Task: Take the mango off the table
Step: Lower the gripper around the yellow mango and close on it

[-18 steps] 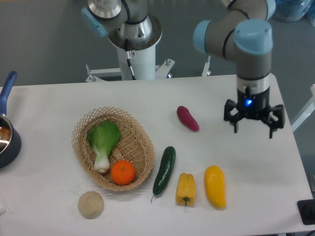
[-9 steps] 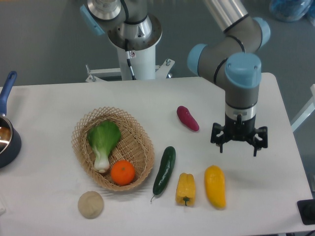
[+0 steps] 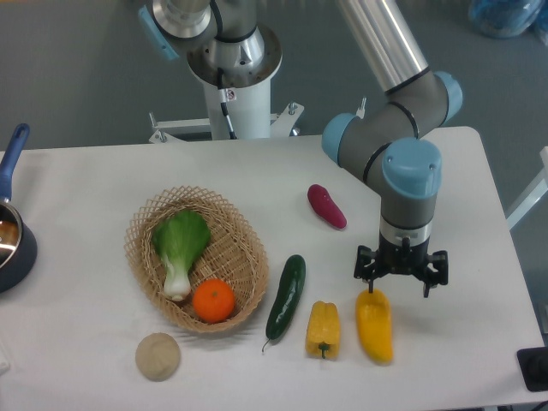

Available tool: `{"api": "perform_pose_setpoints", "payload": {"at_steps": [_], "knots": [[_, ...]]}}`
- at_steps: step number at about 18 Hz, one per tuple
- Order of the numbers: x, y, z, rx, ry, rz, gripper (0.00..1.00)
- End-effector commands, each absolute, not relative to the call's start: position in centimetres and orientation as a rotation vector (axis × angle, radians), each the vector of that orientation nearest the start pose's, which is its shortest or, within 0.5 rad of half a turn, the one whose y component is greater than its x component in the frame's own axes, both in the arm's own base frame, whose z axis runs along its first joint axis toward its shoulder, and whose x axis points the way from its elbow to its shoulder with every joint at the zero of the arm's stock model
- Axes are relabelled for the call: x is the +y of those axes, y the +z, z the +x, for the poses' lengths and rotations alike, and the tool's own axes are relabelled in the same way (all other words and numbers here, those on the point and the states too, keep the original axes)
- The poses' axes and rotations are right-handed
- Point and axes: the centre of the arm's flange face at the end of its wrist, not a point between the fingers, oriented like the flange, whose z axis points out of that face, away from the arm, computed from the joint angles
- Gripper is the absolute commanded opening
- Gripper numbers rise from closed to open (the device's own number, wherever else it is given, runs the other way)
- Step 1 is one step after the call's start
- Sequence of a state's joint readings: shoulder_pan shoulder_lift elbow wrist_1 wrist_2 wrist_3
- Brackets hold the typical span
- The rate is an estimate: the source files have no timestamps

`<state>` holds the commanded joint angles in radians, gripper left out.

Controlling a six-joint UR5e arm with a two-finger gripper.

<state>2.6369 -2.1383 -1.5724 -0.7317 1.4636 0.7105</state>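
The mango (image 3: 375, 328) is a smooth yellow-orange oval lying near the front edge of the white table (image 3: 94, 188), right of the yellow pepper (image 3: 322, 329). My gripper (image 3: 401, 278) hangs just above the mango's far end, a little to its right. Its fingers (image 3: 369, 274) are spread apart and hold nothing. The far tip of the mango is partly covered by the gripper.
A cucumber (image 3: 285, 296) lies left of the pepper. A purple sweet potato (image 3: 327, 206) lies behind the gripper. A wicker basket (image 3: 144, 224) holds bok choy (image 3: 180, 246) and an orange (image 3: 213, 300). A beige round (image 3: 157, 356) sits at front left; a blue pan (image 3: 10, 231) at the left edge.
My gripper has moved forward and to the left, from beside the sweet potato down towards the mango's far end. It has stayed open. Nothing on the table has moved.
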Motion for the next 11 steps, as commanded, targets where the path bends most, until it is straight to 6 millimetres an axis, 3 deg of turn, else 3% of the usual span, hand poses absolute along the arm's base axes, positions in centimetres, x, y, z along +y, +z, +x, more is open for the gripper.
{"api": "perform_pose_setpoints", "payload": {"at_steps": [4,11], "knots": [[47.3,22.6,-52.6,-0.535,0.161,-2.823,1.00],[47.3,21.4,-52.4,-0.542,0.139,-2.836,1.00]]}}
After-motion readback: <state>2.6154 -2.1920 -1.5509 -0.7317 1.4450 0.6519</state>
